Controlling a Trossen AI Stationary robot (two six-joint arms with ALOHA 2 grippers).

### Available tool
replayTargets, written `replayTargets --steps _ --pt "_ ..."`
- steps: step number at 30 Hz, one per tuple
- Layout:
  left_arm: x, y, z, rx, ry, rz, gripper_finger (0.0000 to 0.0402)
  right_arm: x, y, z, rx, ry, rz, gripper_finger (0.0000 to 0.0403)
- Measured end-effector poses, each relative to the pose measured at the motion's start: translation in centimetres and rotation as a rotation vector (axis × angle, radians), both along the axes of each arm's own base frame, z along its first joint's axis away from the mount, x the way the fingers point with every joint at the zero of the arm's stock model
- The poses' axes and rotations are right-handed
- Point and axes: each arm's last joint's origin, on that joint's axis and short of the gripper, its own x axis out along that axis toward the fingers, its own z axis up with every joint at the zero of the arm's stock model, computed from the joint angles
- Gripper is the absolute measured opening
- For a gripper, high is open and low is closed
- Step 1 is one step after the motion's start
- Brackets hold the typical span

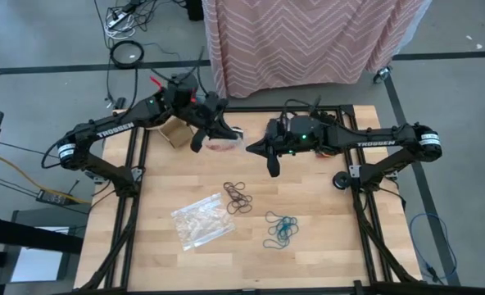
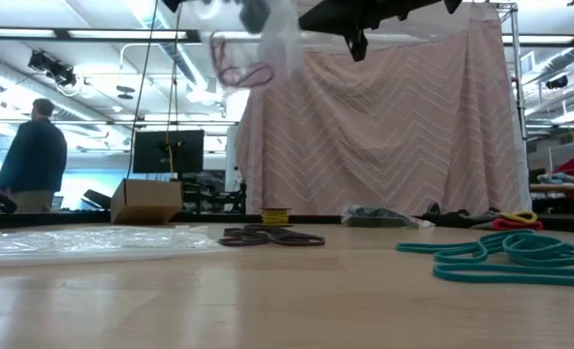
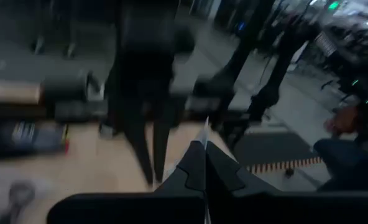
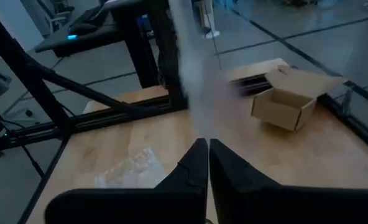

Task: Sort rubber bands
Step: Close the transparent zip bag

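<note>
Our left fingers [image 1: 200, 141] are pinched shut on the top of a clear plastic bag [image 1: 226, 141], holding it well above the desk's [image 1: 324, 246] far edge; in the low view the bag hangs down with reddish rubber bands [image 2: 240, 75] sagging in it, so we judge we are lifting it to keep that colour contained. Our right fingers [image 1: 274, 166] are closed on nothing, hovering just beside the bag, probably having just fed or steadied it. On the desk, dark brown rubber bands [image 1: 237, 197] lie near the middle, teal rubber bands [image 1: 282, 229] toward the near right, and a second clear bag [image 1: 200, 220] lies flat toward the near left. A small cardboard box [image 1: 174, 133] sits at the far left edge.
</note>
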Motion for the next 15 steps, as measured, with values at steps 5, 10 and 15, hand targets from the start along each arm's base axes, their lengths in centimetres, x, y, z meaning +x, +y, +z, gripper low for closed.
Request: replayTargets --steps 5,10,15 --pt "-0.12 0.02 -0.54 0.027 0.042 0.021 0.0 0.04 -0.03 0.85 -0.029 -0.079 0.003 0.0061" --pt "-0.02 -0.01 -0.38 0.042 0.026 0.037 0.0 0.02 -0.03 1.09 -0.027 -0.1 0.001 0.0123" --pt "0.0 0.02 -0.38 0.046 0.025 0.044 0.0 0.02 -0.14 1.16 -0.003 -0.107 -0.013 0.0152"
